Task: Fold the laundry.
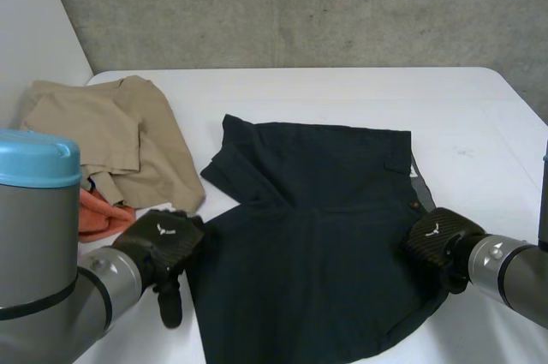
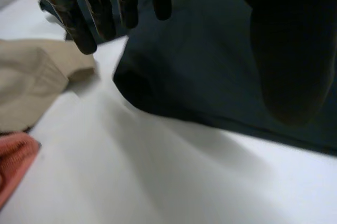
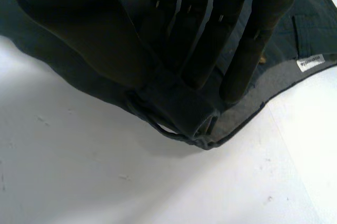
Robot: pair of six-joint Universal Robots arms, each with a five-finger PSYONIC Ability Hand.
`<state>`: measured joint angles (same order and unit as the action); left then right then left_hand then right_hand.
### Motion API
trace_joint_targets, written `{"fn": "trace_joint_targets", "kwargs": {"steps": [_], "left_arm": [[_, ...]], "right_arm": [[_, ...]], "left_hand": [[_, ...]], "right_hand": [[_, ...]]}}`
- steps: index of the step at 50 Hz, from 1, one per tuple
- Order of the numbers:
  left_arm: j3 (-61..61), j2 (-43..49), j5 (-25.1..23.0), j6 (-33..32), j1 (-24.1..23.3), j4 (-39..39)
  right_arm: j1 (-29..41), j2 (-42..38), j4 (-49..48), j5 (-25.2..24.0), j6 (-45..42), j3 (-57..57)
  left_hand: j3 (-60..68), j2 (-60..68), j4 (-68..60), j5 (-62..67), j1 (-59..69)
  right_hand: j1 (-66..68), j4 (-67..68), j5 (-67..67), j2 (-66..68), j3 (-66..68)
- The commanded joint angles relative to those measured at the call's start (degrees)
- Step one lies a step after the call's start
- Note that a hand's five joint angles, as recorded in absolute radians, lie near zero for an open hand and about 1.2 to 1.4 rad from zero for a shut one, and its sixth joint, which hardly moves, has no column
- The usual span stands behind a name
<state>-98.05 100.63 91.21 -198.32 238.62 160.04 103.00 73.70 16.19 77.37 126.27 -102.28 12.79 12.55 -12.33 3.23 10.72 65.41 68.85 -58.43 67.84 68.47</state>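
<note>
My right robot hand (image 3: 179, 34) pinches the dark garment (image 1: 317, 244) at its edge. My left robot hand (image 1: 163, 246) hangs open beside it and should take a matching hold before lifting.

1. The left hand (image 2: 102, 13) comes in with its fingers straight and apart from the thumb, holding nothing.
2. Its fingertips are at the edge of the dark garment (image 2: 200, 60), which lies on the white tabletop (image 2: 158, 176).
3. A tan garment (image 2: 31, 81) lies just beside that edge, with an orange cloth (image 2: 13, 163) next to it.

Bright, even, diffuse light
</note>
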Motion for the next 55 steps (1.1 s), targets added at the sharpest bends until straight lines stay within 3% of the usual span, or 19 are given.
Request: {"fn": "trace_joint_targets", "kwargs": {"steps": [1,4,7,14,19,26,33,39,51,55], "left_arm": [[5.31,4.48,-7.18,1.97,4.48,16.78],[12.23,10.35,-12.53,1.89,6.85,20.04],[21.8,17.81,-15.7,1.71,8.09,18.22],[42.04,33.3,-16.59,-0.48,8.97,11.0],[55.13,44.27,-19.75,-7.33,9.23,10.03],[62.27,50.54,-21.96,-9.37,9.23,8.1],[62.89,52.39,-19.41,-10.24,9.15,7.92],[60.0,50.81,-12.21,-14.54,8.97,9.15],[48.75,42.38,-4.39,-20.0,7.48,9.41],[46.81,41.93,-3.94,-21.23,6.77,9.68]], "right_arm": [[0.09,-0.22,-3.53,-1.08,1.08,-0.55],[0.36,-0.75,-4.41,-0.99,2.05,-0.63],[0.79,-1.45,-5.02,-0.91,2.75,-0.64],[1.06,-3.21,-5.82,-0.82,3.37,-0.64],[1.15,-4.35,-6.52,-0.73,3.46,-0.55],[0.62,-5.41,-7.57,-0.73,3.98,-0.37],[-0.26,-6.2,-7.66,-0.73,3.81,0.16],[-0.52,-6.11,-7.66,-0.73,3.98,0.77],[-0.26,-5.06,-7.31,-0.73,4.07,0.16],[0.18,-4.88,-7.48,-0.73,4.25,-0.02]], "left_hand": [[0.26,0.5,-0.72,-0.18,2.33],[7.29,7.54,-7.76,6.86,9.37],[13.71,13.95,-14.18,13.27,15.79],[17.26,17.51,-17.73,16.83,19.34],[19.11,19.35,-19.58,18.67,21.19],[22.13,22.37,-22.6,21.69,24.21],[47.01,47.25,-47.48,46.57,49.09],[67.16,67.4,-67.62,66.72,69.23],[67.21,67.45,-67.67,66.77,69.28],[65.56,65.8,-66.03,65.12,67.64]], "right_hand": [[14.59,11.15,-11.57,12.16,11.53],[14.59,11.15,-11.57,12.16,11.53],[14.59,11.15,-11.57,12.16,11.53],[14.59,11.15,-11.57,12.16,11.53],[14.59,11.15,-11.57,12.16,11.53],[14.59,11.15,-11.57,12.16,11.53],[14.59,11.15,-11.57,12.16,11.53],[14.59,11.15,-11.57,12.16,11.53],[14.59,11.15,-11.57,12.16,11.53],[14.59,11.15,-11.57,12.16,11.53]]}}
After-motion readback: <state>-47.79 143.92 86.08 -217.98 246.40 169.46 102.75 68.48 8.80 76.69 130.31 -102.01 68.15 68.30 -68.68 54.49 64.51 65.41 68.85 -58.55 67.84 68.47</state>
